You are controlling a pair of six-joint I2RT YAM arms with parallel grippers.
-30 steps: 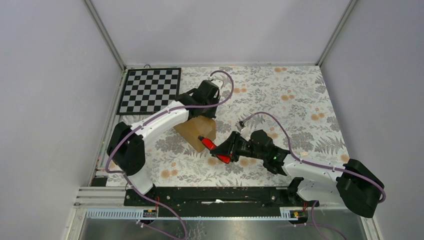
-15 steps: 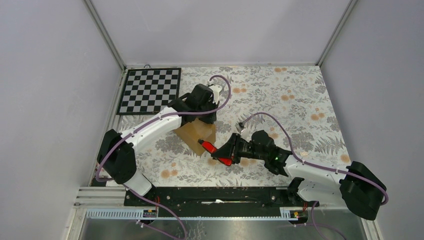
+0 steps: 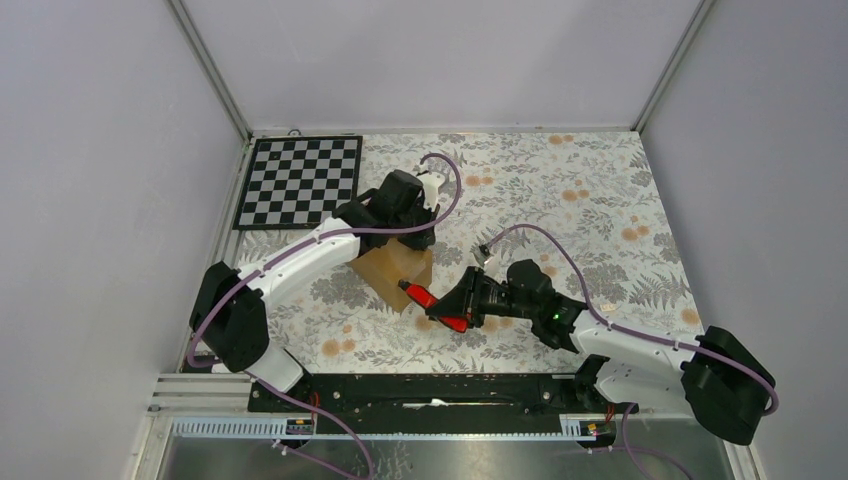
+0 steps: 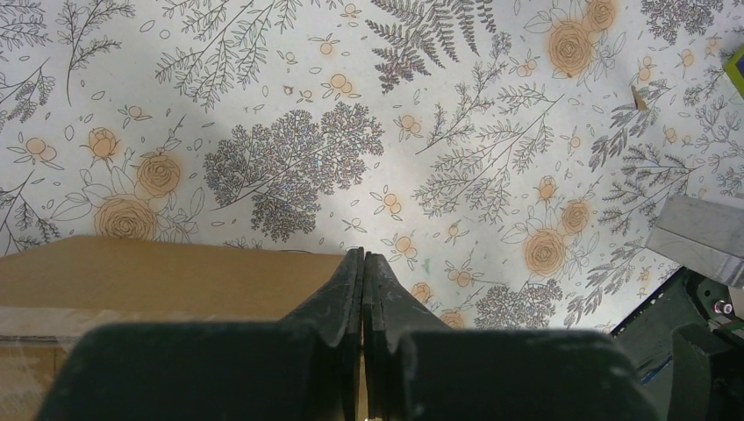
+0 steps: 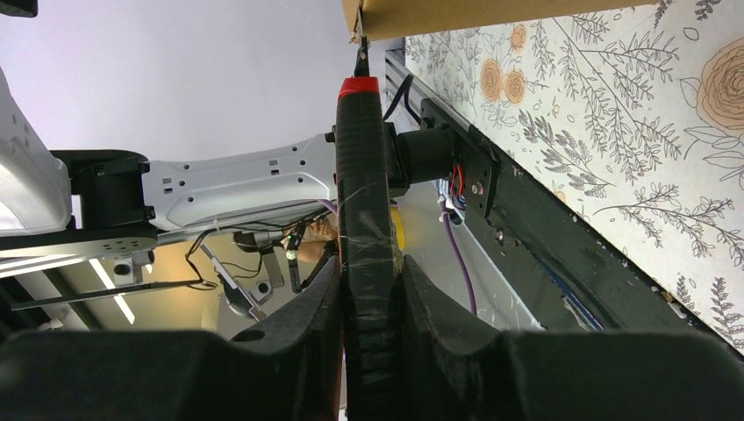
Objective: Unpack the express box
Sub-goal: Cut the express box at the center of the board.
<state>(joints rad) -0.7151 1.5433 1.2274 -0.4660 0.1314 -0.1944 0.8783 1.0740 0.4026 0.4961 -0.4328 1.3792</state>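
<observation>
Left arm [image 3: 300,255] swung leftward, express box [image 3: 392,268] corner facing cutter [image 3: 417,293]

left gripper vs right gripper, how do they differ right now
The left gripper is shut empty, jaws pressed together; the right gripper is shut on the cutter, jaws parted by its handle. The left sits over the box; the right stands beside it, blade at its corner. Both are black.
</observation>
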